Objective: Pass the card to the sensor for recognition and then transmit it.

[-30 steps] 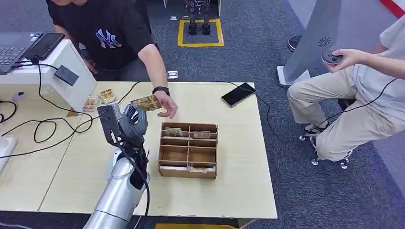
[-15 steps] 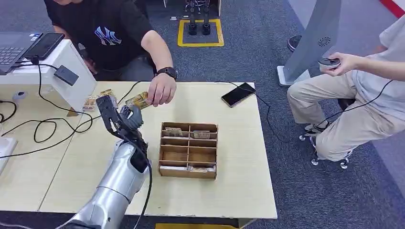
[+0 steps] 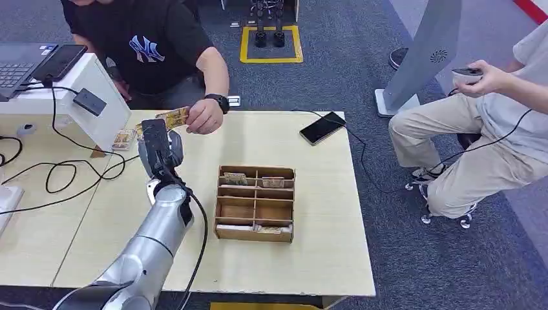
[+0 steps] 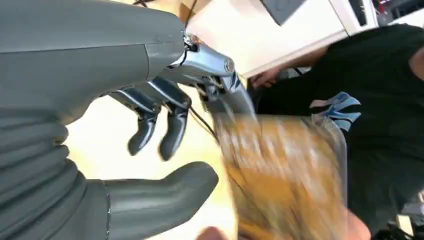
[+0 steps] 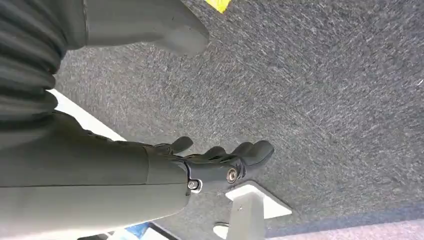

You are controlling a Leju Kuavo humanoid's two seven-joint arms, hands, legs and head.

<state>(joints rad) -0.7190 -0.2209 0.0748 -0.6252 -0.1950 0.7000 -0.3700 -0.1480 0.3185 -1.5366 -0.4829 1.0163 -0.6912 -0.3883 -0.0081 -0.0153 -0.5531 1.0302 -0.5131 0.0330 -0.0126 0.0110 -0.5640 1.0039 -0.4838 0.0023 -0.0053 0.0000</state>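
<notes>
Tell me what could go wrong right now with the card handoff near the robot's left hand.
The person's hand holds the card beside the robot's left hand, whose fingers look apart; it could drop if released early. Person's fingers so close might get pinched. The cable lying nearby could snag the arm.

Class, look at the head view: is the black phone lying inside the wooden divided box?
No, the black phone lies on the bare table near its far edge, apart from the wooden divided box.

Right hand (image 5: pixel 220 162) above grey carpet (image 5: pixel 325 90)
</notes>
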